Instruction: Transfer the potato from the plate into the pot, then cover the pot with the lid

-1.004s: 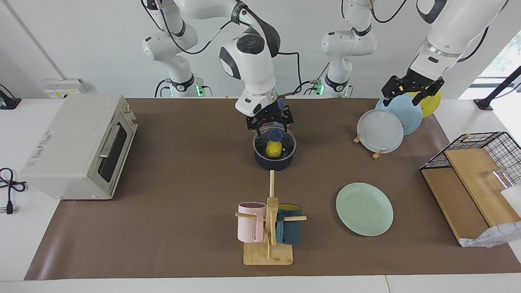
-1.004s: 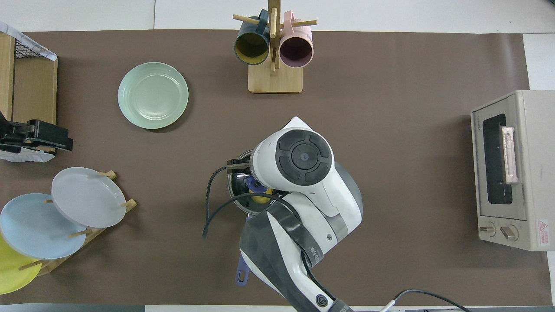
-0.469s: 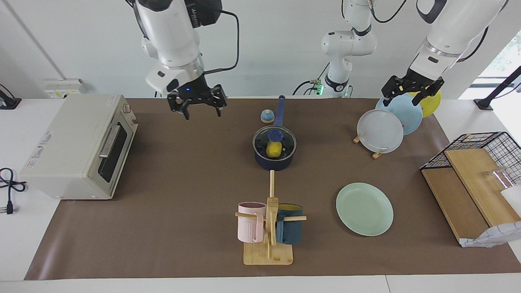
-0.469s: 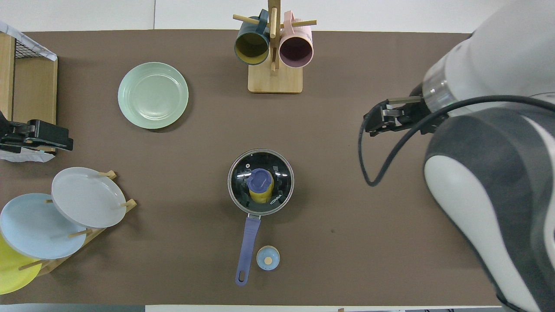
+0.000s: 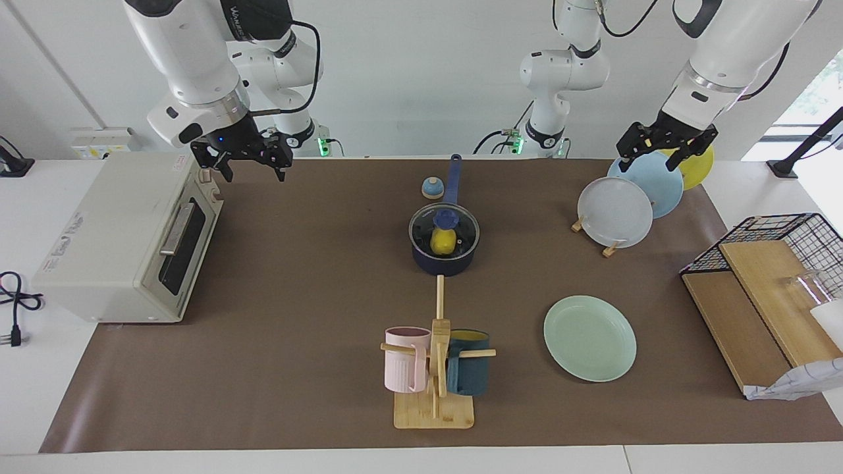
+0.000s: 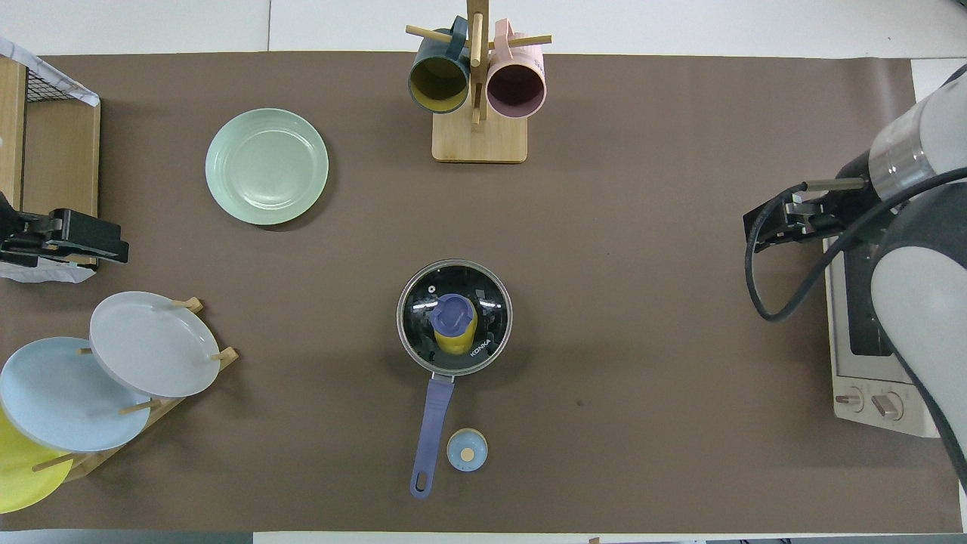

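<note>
While raised, right hand (image 5: 241,158) open, over toaster oven (image 5: 125,237) corner

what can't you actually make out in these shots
- The potato: overhead view, partly covered by the lid's blue knob; only its lower part shows through the glass.
- The pot: overhead view, its outer walls hidden under the lid; the handle shows, and the inside through the glass.
- The toaster oven: overhead view, mostly covered by the right arm.
- The yellow plate: overhead view, cut off by the frame's edge.
- The left hand: overhead view, cut off by the edge.
</note>
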### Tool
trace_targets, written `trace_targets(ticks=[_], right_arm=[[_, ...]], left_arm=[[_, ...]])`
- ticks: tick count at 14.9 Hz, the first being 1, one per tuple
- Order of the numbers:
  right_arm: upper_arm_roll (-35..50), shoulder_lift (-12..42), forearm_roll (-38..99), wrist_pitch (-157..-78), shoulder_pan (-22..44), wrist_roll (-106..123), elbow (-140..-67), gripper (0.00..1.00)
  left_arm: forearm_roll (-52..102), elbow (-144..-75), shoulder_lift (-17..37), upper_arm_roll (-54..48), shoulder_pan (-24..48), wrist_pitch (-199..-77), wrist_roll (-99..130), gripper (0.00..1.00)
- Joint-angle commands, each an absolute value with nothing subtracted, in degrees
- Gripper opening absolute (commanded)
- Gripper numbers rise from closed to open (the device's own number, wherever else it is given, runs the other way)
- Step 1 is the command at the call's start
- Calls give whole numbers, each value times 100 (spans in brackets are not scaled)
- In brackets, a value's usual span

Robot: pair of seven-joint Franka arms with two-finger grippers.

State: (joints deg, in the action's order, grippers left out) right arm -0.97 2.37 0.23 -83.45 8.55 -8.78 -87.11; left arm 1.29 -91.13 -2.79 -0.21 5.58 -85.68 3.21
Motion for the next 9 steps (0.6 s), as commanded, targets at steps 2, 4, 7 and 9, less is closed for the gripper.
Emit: trace_targets(ticks=[2,4,7,9], right_arm=[[-27,-159,-79,-8683,590,-756,-9334,100],[-9,-141,-79,-8684,492,-765,-9334,100],[-9,-141,-88,-8684,466,-765,-9334,100],[-9,-106,-88,-8692,466,-738,-9316,100]], left_arm=[[35,-9229,-369,-26,571,-8631,352,100],[35,-9229,-369,-26,563,-8631,360,100],[35,-9229,-369,-26,545,-8640,352,100],[35,-9237,-369,-26,554,-8631,352,100]])
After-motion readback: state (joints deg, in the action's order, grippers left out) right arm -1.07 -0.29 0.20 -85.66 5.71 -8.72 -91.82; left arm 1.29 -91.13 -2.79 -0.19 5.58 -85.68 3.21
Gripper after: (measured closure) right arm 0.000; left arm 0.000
